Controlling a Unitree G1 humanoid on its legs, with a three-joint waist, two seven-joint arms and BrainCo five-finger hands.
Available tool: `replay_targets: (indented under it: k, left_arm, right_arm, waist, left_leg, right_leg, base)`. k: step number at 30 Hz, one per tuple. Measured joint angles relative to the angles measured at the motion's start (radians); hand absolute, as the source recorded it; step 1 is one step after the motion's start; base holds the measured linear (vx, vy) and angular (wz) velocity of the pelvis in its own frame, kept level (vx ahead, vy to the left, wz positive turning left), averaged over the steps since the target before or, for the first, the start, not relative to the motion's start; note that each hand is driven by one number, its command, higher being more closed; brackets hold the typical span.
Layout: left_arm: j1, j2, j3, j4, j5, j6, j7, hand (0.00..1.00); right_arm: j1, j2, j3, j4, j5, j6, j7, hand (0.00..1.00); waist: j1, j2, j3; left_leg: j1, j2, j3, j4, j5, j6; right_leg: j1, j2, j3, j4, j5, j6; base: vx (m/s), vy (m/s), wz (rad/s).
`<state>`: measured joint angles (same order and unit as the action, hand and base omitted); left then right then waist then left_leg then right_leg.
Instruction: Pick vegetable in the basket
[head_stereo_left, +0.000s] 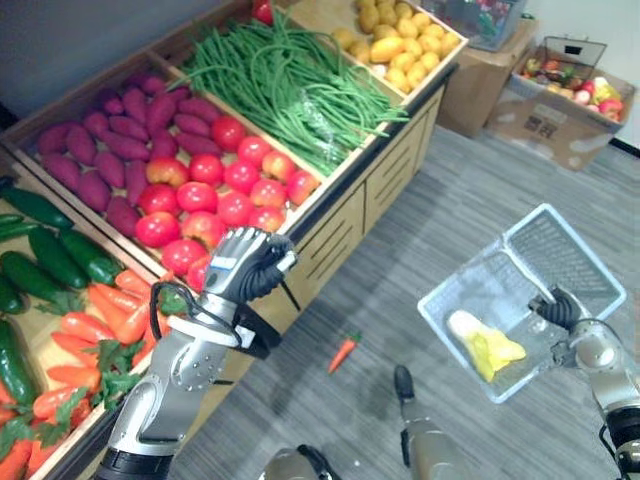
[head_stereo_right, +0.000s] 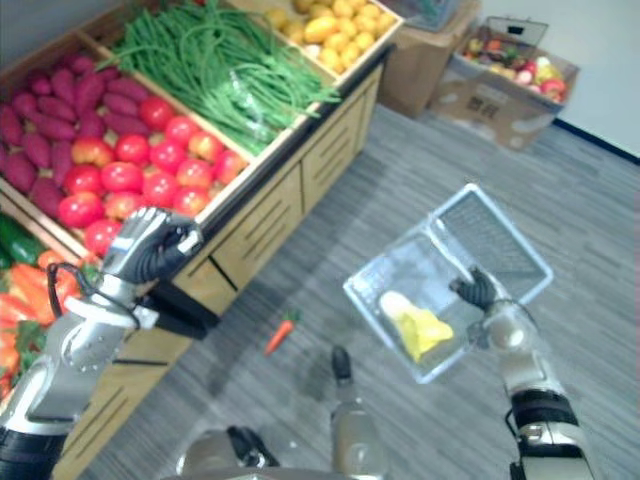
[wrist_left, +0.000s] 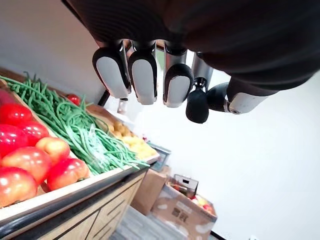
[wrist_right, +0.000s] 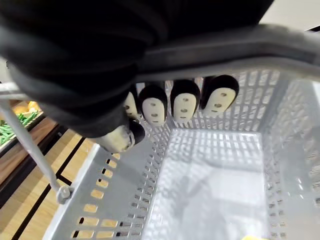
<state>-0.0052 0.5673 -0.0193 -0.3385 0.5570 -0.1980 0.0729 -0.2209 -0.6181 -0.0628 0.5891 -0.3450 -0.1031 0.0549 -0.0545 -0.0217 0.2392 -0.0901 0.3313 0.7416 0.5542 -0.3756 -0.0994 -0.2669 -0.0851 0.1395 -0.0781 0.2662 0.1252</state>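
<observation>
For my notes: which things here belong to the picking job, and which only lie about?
Job: basket, yellow vegetable inside, right hand on its handle, left hand, tomatoes.
Lying about: carrot on the floor, cardboard boxes.

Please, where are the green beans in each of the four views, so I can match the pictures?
Left eye view: green beans top centre, between tomatoes and yellow produce.
Right eye view: top left, same bin.
Left wrist view: behind the tomatoes.
Right wrist view: a green sliver beyond the basket.
Shared landmark: the wooden stand front.
</observation>
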Motion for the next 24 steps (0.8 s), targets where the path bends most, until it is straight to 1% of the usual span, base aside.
replay_targets:
  k: [2,4,5,6,7,9,11,15,18,20,22,24]
  left_arm:
    - [0.001,-0.027,-0.017,0.001,-0.003,0.0,-0.004,0.0]
    - [0.007,-0.091,-0.016,0.004,-0.003,0.006,-0.008,0.0]
    - [0.012,-0.105,-0.012,0.004,-0.003,0.007,-0.008,0.0]
    - [0.024,-0.136,-0.007,0.005,-0.003,0.017,-0.009,0.0]
    - [0.03,-0.153,-0.004,0.005,-0.003,0.021,-0.009,0.0]
    - [0.052,-0.21,0.034,0.01,0.009,0.04,-0.011,0.0]
    - [0.062,-0.253,0.087,0.032,0.024,0.077,-0.01,0.0]
    - [0.096,-0.278,0.157,0.043,0.077,0.118,-0.008,0.0]
    - [0.097,-0.289,0.217,0.066,0.097,0.135,0.0,0.0]
    - [0.098,-0.289,0.258,0.101,0.109,0.151,0.003,0.0]
    - [0.096,-0.288,0.304,0.159,0.127,0.173,0.006,0.0]
    - [0.081,-0.278,0.326,0.22,0.139,0.19,0.007,0.0]
  right_arm:
    - [0.029,0.0,-0.001,-0.026,0.0,0.0,0.008,1.0]
    - [0.07,0.005,-0.002,-0.049,-0.001,0.0,0.022,1.0]
    - [0.078,0.008,-0.005,-0.051,-0.001,0.0,0.022,1.0]
    - [0.099,0.014,-0.016,-0.061,-0.001,0.0,0.023,1.0]
    - [0.109,0.018,-0.024,-0.065,-0.001,0.0,0.024,1.0]
    - [0.13,0.057,-0.076,-0.065,-0.007,0.003,0.028,1.0]
    - [0.153,0.101,-0.13,-0.063,-0.009,0.009,0.028,1.0]
    - [0.179,0.147,-0.174,-0.061,-0.036,0.011,0.028,1.0]
    - [0.187,0.179,-0.198,-0.025,-0.049,0.011,0.028,1.0]
    - [0.189,0.192,-0.206,-0.008,-0.049,0.014,0.028,1.0]
    - [0.193,0.214,-0.208,0.016,-0.049,0.021,0.025,1.0]
    - [0.203,0.229,-0.207,0.017,-0.051,0.035,0.025,1.0]
  waist:
    - [0.002,0.007,-0.004]
    - [0.004,0.019,-0.014]
    - [0.004,0.023,-0.016]
    - [0.003,0.034,-0.023]
    - [0.001,0.041,-0.028]
    - [0.004,0.043,-0.029]
    - [0.004,0.043,-0.031]
    - [0.011,0.038,-0.036]
    - [0.03,0.035,-0.04]
    - [0.03,0.035,-0.045]
    - [0.031,0.026,-0.053]
    - [0.03,0.021,-0.061]
  left_leg:
    - [-0.006,-0.001,-0.006,0.0,0.0,0.0]
    - [-0.013,-0.004,-0.019,-0.004,0.0,0.0]
    - [-0.014,-0.006,-0.022,-0.006,0.001,0.0]
    - [-0.023,-0.008,-0.036,-0.01,0.001,0.001]
    - [-0.03,-0.011,-0.045,-0.011,0.002,0.002]
    - [-0.034,-0.03,-0.061,-0.03,0.013,0.008]
    - [-0.061,-0.045,-0.099,-0.041,0.025,0.016]
    - [-0.083,-0.067,-0.138,-0.064,0.044,0.024]
    - [-0.103,-0.073,-0.161,-0.065,0.049,0.029]
    - [-0.117,-0.077,-0.176,-0.066,0.054,0.032]
    - [-0.125,-0.083,-0.184,-0.078,0.062,0.032]
    - [-0.134,-0.094,-0.191,-0.092,0.073,0.032]
  right_leg:
    - [0.005,-0.002,-0.007,-0.011,0.003,-0.004]
    - [0.011,-0.007,-0.022,-0.02,0.003,-0.004]
    - [0.013,-0.008,-0.025,-0.023,0.004,-0.003]
    - [0.015,-0.013,-0.036,-0.024,0.005,-0.001]
    - [0.014,-0.016,-0.046,-0.024,0.007,0.002]
    - [0.017,-0.027,-0.063,-0.025,0.008,0.004]
    - [0.017,-0.043,-0.1,-0.026,0.008,0.004]
    - [0.017,-0.065,-0.139,-0.026,0.007,0.003]
    - [0.016,-0.072,-0.163,-0.026,0.003,-0.002]
    - [0.013,-0.078,-0.177,-0.026,0.002,-0.004]
    - [0.008,-0.081,-0.188,-0.026,0.002,-0.004]
    - [-0.001,-0.086,-0.196,-0.026,0.0,-0.006]
  base:
    - [0.01,-0.013,0.09]
    - [0.02,-0.011,0.16]
    - [0.03,-0.005,0.19]
    - [0.02,-0.002,0.22]
    - [0.03,0.0,0.28]
    - [0.03,-0.003,0.31]
    - [0.01,-0.015,0.48]
    - [-0.02,-0.021,0.36]
    - [-0.03,-0.029,0.26]
    - [-0.02,-0.028,0.21]
    - [-0.01,-0.033,0.14]
    - [-0.01,-0.029,0.11]
